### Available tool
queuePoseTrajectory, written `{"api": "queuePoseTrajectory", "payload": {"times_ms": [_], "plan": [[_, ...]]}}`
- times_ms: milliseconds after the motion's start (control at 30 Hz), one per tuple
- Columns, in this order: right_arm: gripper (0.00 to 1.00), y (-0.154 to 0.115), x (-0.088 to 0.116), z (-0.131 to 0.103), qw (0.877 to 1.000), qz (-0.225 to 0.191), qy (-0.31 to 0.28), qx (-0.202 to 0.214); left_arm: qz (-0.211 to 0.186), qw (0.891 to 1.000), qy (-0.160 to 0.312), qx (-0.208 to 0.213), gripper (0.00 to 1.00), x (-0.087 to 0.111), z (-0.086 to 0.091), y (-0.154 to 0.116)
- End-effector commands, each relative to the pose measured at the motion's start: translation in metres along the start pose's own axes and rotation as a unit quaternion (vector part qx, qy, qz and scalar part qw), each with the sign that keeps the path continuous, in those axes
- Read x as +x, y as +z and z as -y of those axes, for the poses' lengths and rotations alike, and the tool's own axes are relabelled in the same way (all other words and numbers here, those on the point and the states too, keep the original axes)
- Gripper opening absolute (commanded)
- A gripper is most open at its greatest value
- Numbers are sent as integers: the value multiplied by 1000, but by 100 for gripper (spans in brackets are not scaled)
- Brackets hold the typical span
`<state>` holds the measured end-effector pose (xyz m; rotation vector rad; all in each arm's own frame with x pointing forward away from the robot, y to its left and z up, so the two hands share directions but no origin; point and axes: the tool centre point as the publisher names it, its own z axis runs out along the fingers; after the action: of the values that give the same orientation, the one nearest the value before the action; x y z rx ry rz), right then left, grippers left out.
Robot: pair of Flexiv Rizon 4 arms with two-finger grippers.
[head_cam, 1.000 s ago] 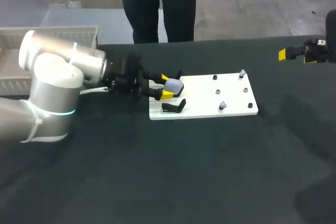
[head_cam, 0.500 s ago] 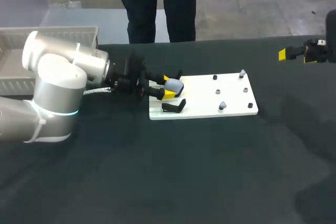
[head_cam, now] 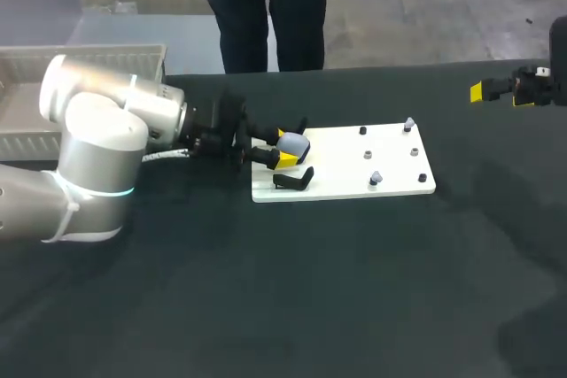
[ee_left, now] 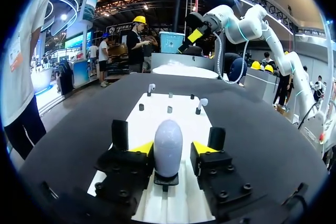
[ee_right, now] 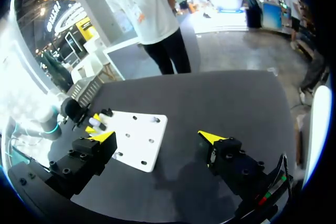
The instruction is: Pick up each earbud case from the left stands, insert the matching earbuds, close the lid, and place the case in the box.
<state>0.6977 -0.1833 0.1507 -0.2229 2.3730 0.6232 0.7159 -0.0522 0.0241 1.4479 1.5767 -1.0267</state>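
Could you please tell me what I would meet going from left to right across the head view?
box → left arm → earbud case → nearer earbud → farther earbud → right gripper

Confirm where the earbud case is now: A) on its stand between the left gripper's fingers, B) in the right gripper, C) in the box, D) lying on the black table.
A: the earbud case sits on its stand on the white board, flanked by the left gripper's yellow tips.
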Motion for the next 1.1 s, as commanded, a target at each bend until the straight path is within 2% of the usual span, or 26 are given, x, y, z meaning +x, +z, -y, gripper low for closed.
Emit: {"api": "queuePoseTrajectory", "payload": {"times_ms": [33, 133, 267, 333, 367, 800, 967, 1100], "plan": [[100, 1, 0, 1, 1000, 0, -1, -2, 0, 1000, -3, -1, 38, 2, -2, 1], [100, 1, 0, 1, 1000, 0, -1, -2, 0, 1000, -2, -1, 25, 2, -2, 1], [100, 1, 0, 1, 1000, 0, -1, -2, 1, 1000, -3, 0, 18, 2, -2, 1], [100, 1, 0, 1, 1000, 0, -1, -2, 1, 1000, -3, 3, 4, 2, -2, 1], [100, 1, 0, 1, 1000, 0, -1, -2, 0, 1000, -4, 2, 0, 2, -3, 0], [100, 1, 0, 1, 1000, 0, -1, -2, -4, 1000, 0, 0, 0, 1, -6, -4], [100, 1, 0, 1, 1000, 0, -1, -2, 7, 1000, 1, -4, 0, -9, 3, -8], [100, 1, 0, 1, 1000, 0, -1, -2, 14, 1000, -3, -26, 0, -19, 5, -16]]}}
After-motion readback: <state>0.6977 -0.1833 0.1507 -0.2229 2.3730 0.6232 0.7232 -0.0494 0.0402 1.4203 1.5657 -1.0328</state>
